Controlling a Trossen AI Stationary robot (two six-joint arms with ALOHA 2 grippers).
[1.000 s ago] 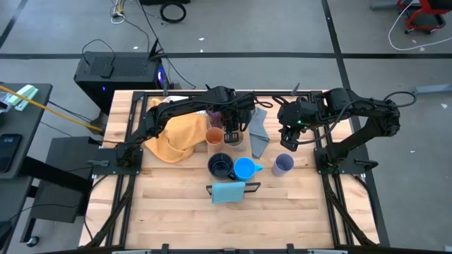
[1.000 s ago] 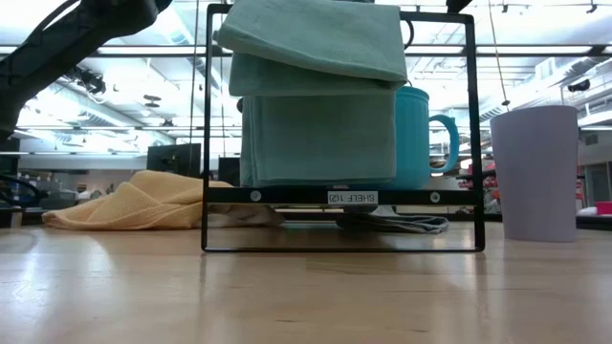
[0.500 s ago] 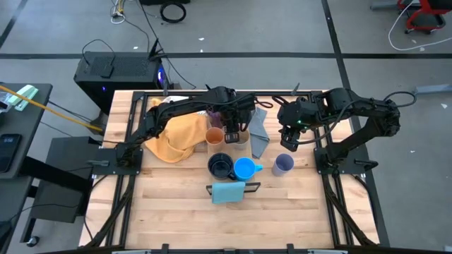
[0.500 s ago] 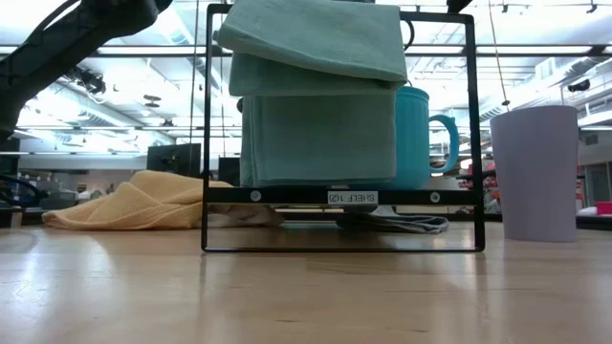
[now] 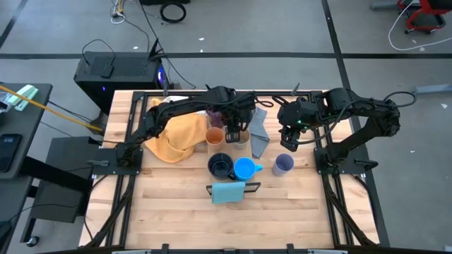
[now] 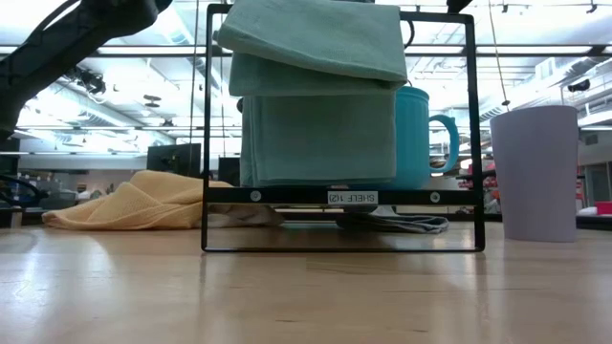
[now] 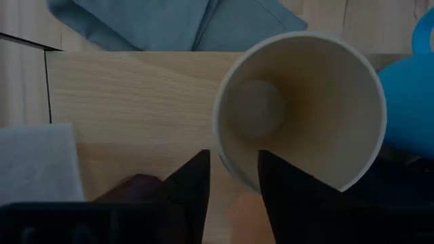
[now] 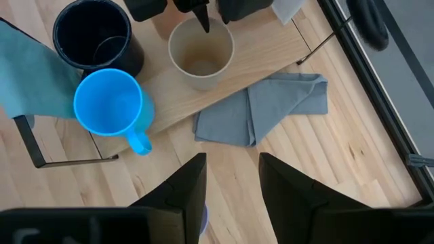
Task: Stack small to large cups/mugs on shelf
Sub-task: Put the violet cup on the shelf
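A beige cup [image 7: 298,115] [image 8: 201,54] stands upright on the pale wood shelf [image 7: 135,88] [image 8: 271,54]. My left gripper [image 7: 234,169] [image 5: 232,132] hangs over it, open, pointing down; one finger is outside the cup's wall and one inside, with a gap showing on both sides. An orange cup [image 5: 215,135] stands just left of it. The navy mug [image 5: 220,166] [image 8: 95,37] and bright blue mug [image 5: 244,168] [image 8: 108,102] stand on the shelf nearer the front, and the lavender cup stands on the table. My right gripper [image 8: 230,179] [image 5: 288,137] waits open, above the table's right part.
A yellow cloth [image 5: 176,137] lies left of the cups and a grey cloth [image 5: 260,134] [image 8: 264,108] right of the beige cup. A black wire rack [image 6: 339,196] with a folded teal cloth [image 5: 228,191] stands near the front, before the two mugs.
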